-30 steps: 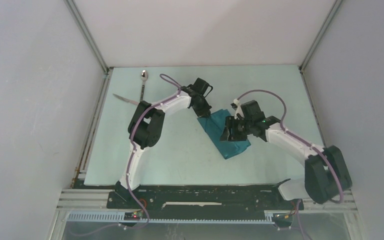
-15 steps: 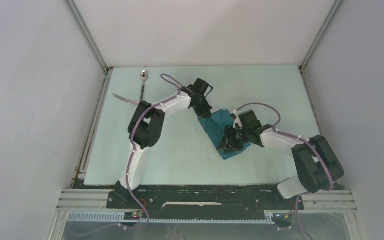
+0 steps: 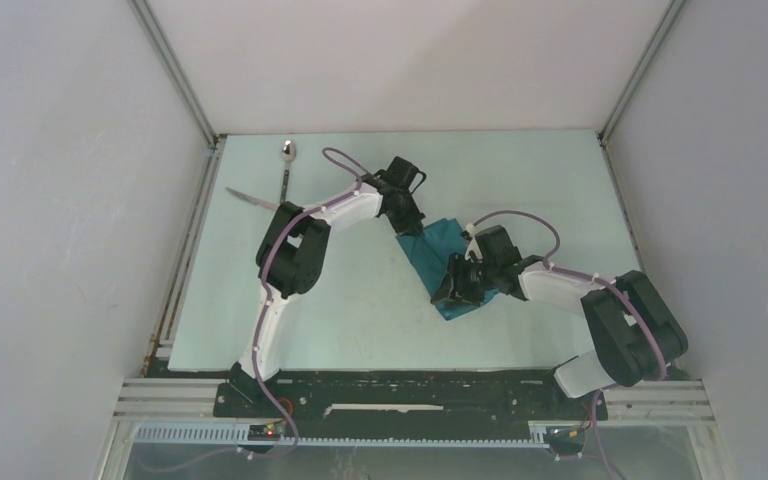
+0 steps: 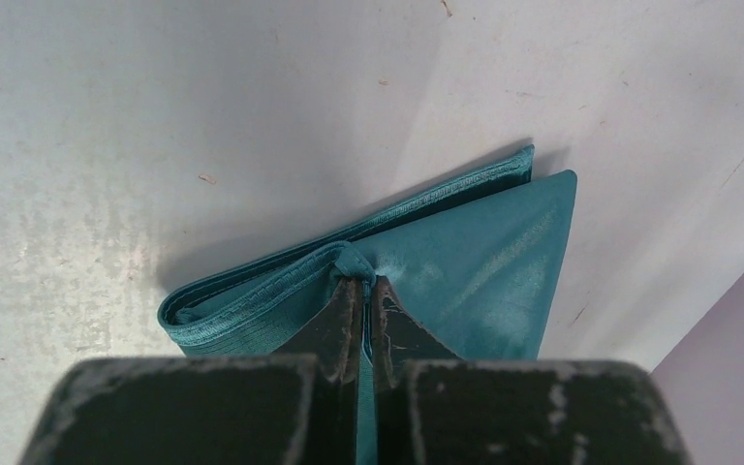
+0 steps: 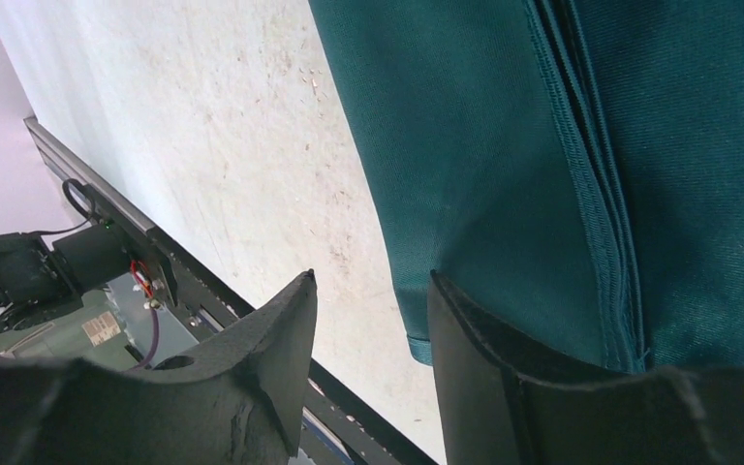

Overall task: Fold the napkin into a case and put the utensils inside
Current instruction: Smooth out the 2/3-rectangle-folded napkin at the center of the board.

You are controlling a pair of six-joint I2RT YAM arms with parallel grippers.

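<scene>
We find the napkin (image 3: 430, 258) mid-table, folded into a flat teal strip; its long axis runs diagonally, the near end pointing toward the right arm's side and the far end angling leftward. At the near end, the right gripper (image 3: 450, 292) sits low over the strip; its jaws stand apart, one finger (image 5: 504, 378) over the cloth edge (image 5: 465, 145) and the other above bare table (image 5: 252, 145), nothing clamped. At the far end, the left gripper (image 3: 407, 228) is clenched on a pinch of napkin (image 4: 484, 252); the fabric bunches at its tips (image 4: 363, 291). The cloth is matte woven; stitched hems lie stacked in layers along one edge. Farther off, well apart at the far left corner, lie the knife (image 3: 250, 198) and the spoon (image 3: 287, 160), both slim shiny metal; the left arm stands between them and the napkin. The tabletop is pale and scuffed.
</scene>
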